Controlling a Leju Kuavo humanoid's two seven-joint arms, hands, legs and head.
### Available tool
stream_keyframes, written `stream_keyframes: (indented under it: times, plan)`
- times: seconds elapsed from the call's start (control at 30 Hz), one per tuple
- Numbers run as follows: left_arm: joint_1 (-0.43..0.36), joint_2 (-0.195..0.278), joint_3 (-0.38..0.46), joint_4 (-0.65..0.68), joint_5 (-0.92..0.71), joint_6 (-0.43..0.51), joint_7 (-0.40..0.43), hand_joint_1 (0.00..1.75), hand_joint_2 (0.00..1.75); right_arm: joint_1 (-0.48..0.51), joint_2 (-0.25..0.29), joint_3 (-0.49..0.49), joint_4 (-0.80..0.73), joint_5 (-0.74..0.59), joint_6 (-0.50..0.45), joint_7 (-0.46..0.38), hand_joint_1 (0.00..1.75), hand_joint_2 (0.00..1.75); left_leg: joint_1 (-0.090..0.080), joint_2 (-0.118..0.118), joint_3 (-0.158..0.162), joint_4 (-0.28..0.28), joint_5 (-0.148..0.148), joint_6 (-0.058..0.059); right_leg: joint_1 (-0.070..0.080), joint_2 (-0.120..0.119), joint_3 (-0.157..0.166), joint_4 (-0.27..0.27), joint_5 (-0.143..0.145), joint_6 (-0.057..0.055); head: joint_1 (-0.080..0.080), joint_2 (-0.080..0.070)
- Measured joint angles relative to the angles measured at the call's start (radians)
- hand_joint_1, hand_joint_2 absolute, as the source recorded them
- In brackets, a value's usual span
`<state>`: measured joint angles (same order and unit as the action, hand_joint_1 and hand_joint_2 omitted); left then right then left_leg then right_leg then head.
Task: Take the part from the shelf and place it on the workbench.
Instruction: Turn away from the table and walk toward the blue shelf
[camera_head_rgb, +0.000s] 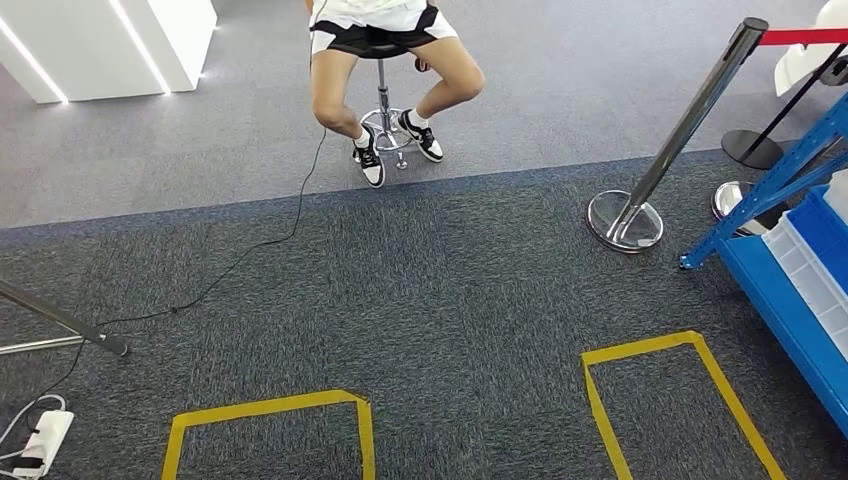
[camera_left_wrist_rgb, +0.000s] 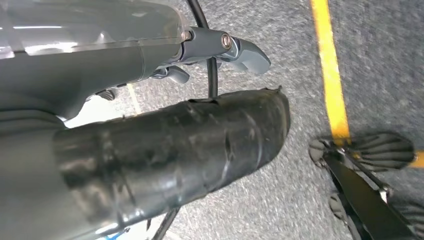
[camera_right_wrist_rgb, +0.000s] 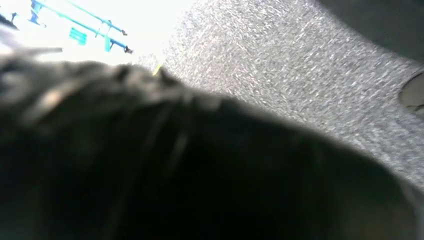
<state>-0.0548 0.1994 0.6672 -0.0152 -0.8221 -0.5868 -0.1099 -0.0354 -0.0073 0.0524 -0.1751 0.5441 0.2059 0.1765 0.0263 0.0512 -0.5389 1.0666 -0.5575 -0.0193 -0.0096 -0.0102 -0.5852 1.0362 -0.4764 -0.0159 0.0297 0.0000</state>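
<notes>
The blue shelf (camera_head_rgb: 775, 185) stands at the right edge of the head view, with a blue tray (camera_head_rgb: 780, 310) and a pale divided bin (camera_head_rgb: 805, 275) on its low level. Its blue frame (camera_right_wrist_rgb: 82, 22) shows far off and washed out in the right wrist view. My left hand (camera_left_wrist_rgb: 200, 55) hangs above the grey carpet beside a yellow tape line (camera_left_wrist_rgb: 332, 75); its grey thumb (camera_left_wrist_rgb: 245, 50) sticks out and nothing lies in the hand.
A person sits on a chrome stool (camera_head_rgb: 385, 110) straight ahead. A barrier post (camera_head_rgb: 680, 140) with a round base stands before the shelf. Two yellow tape boxes (camera_head_rgb: 270, 415) (camera_head_rgb: 670, 390) mark the carpet. A cable, a stand leg (camera_head_rgb: 60, 325) and a power strip (camera_head_rgb: 40, 440) lie left.
</notes>
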Motion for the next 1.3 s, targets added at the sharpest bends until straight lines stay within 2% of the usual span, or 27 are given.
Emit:
stream_keyframes:
  times: [0.03, 0.1, 0.13, 0.17, 0.2, 0.27, 0.3, 0.37, 0.4, 0.43, 0.5, 0.57, 0.63, 0.67, 0.7, 0.77, 0.8, 0.83, 0.87, 0.9, 0.97, 1.03, 1.1, 1.17, 1.2, 1.23, 1.3]
  plan:
    - [-0.001, -0.001, 0.004, 0.001, -0.004, 0.000, 0.001, 0.00, 0.00, 0.000, 0.000, -0.001, 0.000, 0.000, 0.000, 0.000, 0.00, 0.00, 0.000, -0.022, -0.027, 0.057, -0.032, 0.001, 0.001, 0.006, 0.000, -0.001, 0.001, -0.005, 0.000, 0.000]
    - [0.000, -0.001, 0.014, 0.002, -0.012, 0.001, 0.002, 0.00, 0.00, -0.001, 0.000, -0.002, 0.000, -0.001, 0.000, 0.000, 0.00, 0.00, -0.003, -0.041, -0.094, 0.189, -0.085, 0.006, 0.008, 0.023, -0.001, -0.001, 0.001, -0.013, 0.000, 0.000]
    - [0.001, -0.001, 0.018, 0.003, -0.016, 0.002, 0.003, 0.00, 0.00, -0.001, 0.000, -0.004, 0.000, -0.001, 0.000, 0.000, 0.00, 0.00, -0.005, -0.043, -0.117, 0.228, -0.088, 0.010, 0.012, 0.034, 0.000, -0.001, 0.001, -0.015, 0.000, 0.000]
    - [0.002, -0.001, 0.021, 0.004, -0.019, 0.002, 0.004, 0.00, 0.00, -0.001, 0.000, -0.005, 0.000, -0.002, 0.000, 0.001, 0.00, 0.00, -0.007, -0.045, -0.123, 0.231, -0.071, 0.015, 0.016, 0.045, 0.002, -0.001, 0.000, -0.017, 0.000, 0.000]
    - [0.001, -0.001, 0.024, 0.005, -0.022, 0.002, 0.005, 0.00, 0.00, -0.001, 0.000, -0.007, 0.000, -0.002, 0.000, 0.001, 0.00, 0.00, -0.011, -0.049, -0.111, 0.195, -0.035, 0.022, 0.019, 0.056, 0.006, 0.000, -0.001, -0.018, 0.000, 0.000]
    - [-0.001, 0.000, 0.033, 0.005, -0.030, 0.003, 0.006, 0.00, 0.00, -0.001, 0.001, -0.009, 0.000, -0.004, 0.000, 0.001, 0.00, 0.00, -0.019, -0.077, -0.060, 0.065, 0.043, 0.039, 0.021, 0.076, 0.011, 0.000, -0.004, -0.019, 0.001, 0.000]
    - [-0.002, 0.001, 0.037, 0.005, -0.036, 0.003, 0.008, 0.00, 0.00, -0.002, 0.002, -0.010, 0.000, -0.005, 0.000, 0.001, 0.00, 0.00, -0.022, -0.092, -0.038, 0.009, 0.063, 0.045, 0.020, 0.086, 0.010, 0.000, -0.005, -0.018, 0.000, 0.000]
    - [-0.006, 0.004, 0.047, 0.005, -0.048, 0.006, 0.011, 0.00, 0.00, -0.003, 0.005, -0.013, 0.000, -0.008, 0.000, 0.001, 0.00, 0.00, -0.028, -0.105, -0.017, -0.047, 0.065, 0.055, 0.016, 0.103, 0.003, 0.002, 0.002, -0.009, 0.001, 0.000]
    - [-0.008, 0.004, 0.053, 0.005, -0.053, 0.007, 0.013, 0.00, 0.00, -0.002, 0.005, -0.015, 0.000, -0.008, 0.000, 0.001, 0.00, 0.00, -0.030, -0.098, -0.009, -0.064, 0.065, 0.058, 0.015, 0.109, 0.003, 0.003, 0.008, -0.004, 0.001, 0.000]
    - [-0.012, 0.005, 0.059, 0.005, -0.058, 0.008, 0.014, 0.00, 0.00, 0.000, 0.004, -0.017, 0.000, -0.009, -0.001, 0.001, 0.00, 0.00, -0.029, -0.088, 0.003, -0.079, 0.067, 0.062, 0.014, 0.107, 0.004, 0.007, 0.012, 0.000, 0.001, 0.000]
    - [-0.014, 0.004, 0.073, 0.005, -0.069, 0.008, 0.017, 0.00, 0.00, 0.002, 0.002, -0.018, 0.001, -0.009, -0.001, 0.002, 0.00, 0.00, -0.026, -0.069, 0.033, -0.107, 0.073, 0.067, 0.015, 0.077, -0.009, 0.044, -0.006, 0.008, 0.002, 0.000]
    - [-0.015, 0.003, 0.087, 0.005, -0.080, 0.008, 0.020, 0.00, 0.00, -0.001, 0.002, -0.018, 0.001, -0.009, -0.001, 0.002, 0.00, 0.00, -0.024, -0.048, 0.050, -0.118, 0.073, 0.068, 0.009, 0.039, -0.066, 0.145, -0.055, 0.020, 0.003, 0.000]
    - [-0.016, 0.002, 0.099, 0.005, -0.090, 0.008, 0.023, 0.00, 0.00, -0.001, 0.002, -0.018, 0.001, -0.010, -0.001, 0.002, 0.00, 0.00, -0.021, -0.028, 0.059, -0.119, 0.063, 0.063, -0.004, 0.024, -0.133, 0.241, -0.083, 0.032, 0.003, 0.000]
    - [-0.017, 0.002, 0.104, 0.005, -0.094, 0.008, 0.024, 0.00, 0.00, 0.000, 0.002, -0.019, 0.001, -0.010, -0.001, 0.003, 0.00, 0.00, -0.018, -0.019, 0.066, -0.119, 0.056, 0.058, -0.012, 0.020, -0.146, 0.246, -0.070, 0.038, 0.003, 0.000]
    - [-0.017, 0.002, 0.109, 0.005, -0.098, 0.008, 0.024, 0.00, 0.00, 0.002, 0.002, -0.019, 0.001, -0.010, -0.001, 0.005, 0.00, 0.00, -0.013, -0.011, 0.076, -0.118, 0.047, 0.051, -0.021, 0.014, -0.140, 0.214, -0.038, 0.046, 0.003, 0.000]
    - [-0.018, 0.003, 0.119, 0.005, -0.108, 0.009, 0.025, 0.00, 0.00, 0.006, 0.002, -0.019, 0.002, -0.010, -0.001, 0.009, 0.00, 0.00, -0.003, 0.004, 0.102, -0.116, 0.024, 0.032, -0.033, -0.009, -0.100, 0.098, 0.039, 0.065, 0.004, 0.000]
    - [-0.019, 0.003, 0.123, 0.005, -0.113, 0.010, 0.025, 0.00, 0.00, 0.006, 0.004, -0.019, 0.003, -0.010, -0.001, 0.011, 0.00, 0.00, 0.000, 0.012, 0.111, -0.111, 0.012, 0.021, -0.031, -0.025, -0.086, 0.052, 0.051, 0.065, 0.004, 0.000]
    - [-0.021, 0.005, 0.127, 0.005, -0.119, 0.011, 0.026, 0.00, 0.00, 0.005, 0.005, -0.019, 0.003, -0.010, -0.001, 0.012, 0.00, 0.00, 0.000, 0.020, 0.117, -0.106, 0.000, 0.011, -0.027, -0.036, -0.080, 0.029, 0.056, 0.058, 0.004, 0.000]
    - [-0.023, 0.006, 0.132, 0.006, -0.125, 0.012, 0.026, 0.00, 0.00, 0.003, 0.007, -0.019, 0.004, -0.010, -0.002, 0.013, 0.00, 0.00, 0.000, 0.028, 0.123, -0.102, -0.011, 0.004, -0.020, -0.039, -0.081, 0.029, 0.043, 0.045, 0.004, 0.000]
    - [-0.026, 0.005, 0.136, 0.006, -0.131, 0.012, 0.027, 0.00, 0.00, 0.002, 0.007, -0.019, 0.004, -0.010, -0.002, 0.013, 0.00, 0.00, 0.002, 0.034, 0.129, -0.094, -0.019, -0.003, -0.016, -0.034, -0.078, 0.030, 0.034, 0.027, 0.003, 0.000]
    - [-0.033, 0.002, 0.146, 0.006, -0.145, 0.013, 0.028, 0.00, 0.00, 0.003, 0.005, -0.020, 0.004, -0.010, -0.002, 0.014, 0.00, 0.00, 0.010, 0.023, 0.123, -0.053, -0.021, -0.008, -0.011, -0.014, -0.061, 0.035, 0.022, 0.004, 0.003, 0.000]
    - [-0.038, -0.003, 0.156, 0.006, -0.161, 0.013, 0.030, 0.00, 0.00, 0.002, 0.003, -0.023, 0.004, -0.010, -0.002, 0.015, 0.00, 0.00, 0.014, -0.010, 0.063, 0.054, -0.037, -0.005, -0.003, 0.003, -0.039, 0.032, 0.008, -0.011, 0.002, 0.000]
    - [-0.035, -0.005, 0.168, 0.006, -0.175, 0.012, 0.031, 0.00, 0.00, 0.000, 0.003, -0.025, 0.004, -0.010, -0.003, 0.015, 0.00, 0.00, 0.007, -0.035, -0.029, 0.180, -0.089, 0.005, 0.006, 0.024, -0.018, 0.030, -0.008, -0.023, 0.002, 0.000]
    - [-0.033, -0.005, 0.176, 0.006, -0.183, 0.013, 0.033, 0.00, 0.00, 0.000, 0.003, -0.027, 0.004, -0.010, -0.003, 0.015, 0.00, 0.00, -0.010, -0.042, -0.103, 0.232, -0.124, 0.018, 0.015, 0.050, 0.008, 0.029, -0.027, -0.030, 0.002, 0.000]
    - [-0.032, -0.004, 0.180, 0.006, -0.185, 0.014, 0.034, 0.00, 0.00, 0.001, 0.003, -0.027, 0.004, -0.010, -0.003, 0.015, 0.00, 0.00, -0.022, -0.046, -0.121, 0.214, -0.114, 0.027, 0.018, 0.062, 0.026, 0.029, -0.039, -0.032, 0.002, 0.000]
    - [-0.032, -0.003, 0.183, 0.006, -0.186, 0.014, 0.034, 0.00, 0.00, 0.002, 0.004, -0.027, 0.004, -0.010, -0.003, 0.015, 0.00, 0.00, -0.036, -0.052, -0.126, 0.170, -0.079, 0.040, 0.020, 0.073, 0.043, 0.028, -0.051, -0.033, 0.002, 0.000]
    - [-0.029, 0.004, 0.187, 0.006, -0.186, 0.015, 0.034, 0.00, 0.00, 0.005, 0.010, -0.028, 0.006, -0.010, -0.002, 0.015, 0.00, 0.00, -0.065, -0.086, -0.125, 0.059, 0.050, 0.075, 0.019, 0.095, 0.069, 0.026, -0.073, -0.033, 0.003, 0.000]
